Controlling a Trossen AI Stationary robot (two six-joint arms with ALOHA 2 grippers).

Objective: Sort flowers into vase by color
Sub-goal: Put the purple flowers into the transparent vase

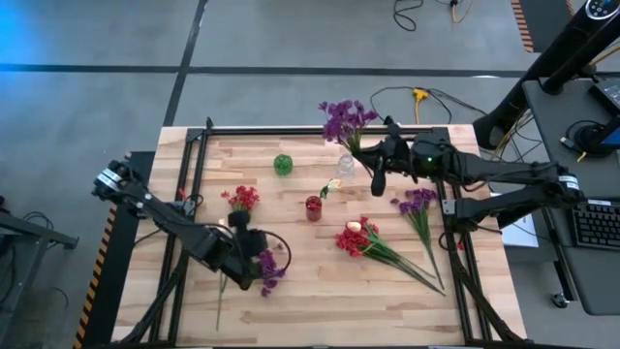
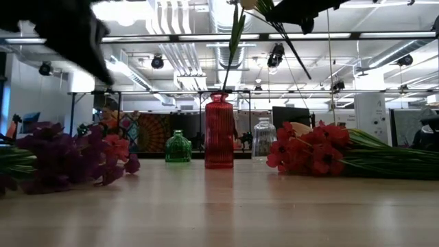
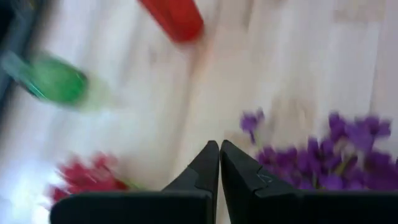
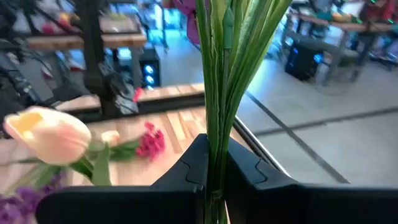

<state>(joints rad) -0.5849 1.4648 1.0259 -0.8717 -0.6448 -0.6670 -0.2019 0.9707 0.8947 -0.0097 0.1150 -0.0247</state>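
Right gripper pinching purple flower stems above clear vase, could tip it; left gripper pressed together, empty.

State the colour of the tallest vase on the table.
Red vase, ribbed glass; clearest in the low view.

Purple flowers: stems pinched between the right gripper's closed fingers, blossoms up. Second purple sprig lies just beside the left gripper's closed fingertips. Red bunch and loose purple sprig lie flat on the table, apart from both.
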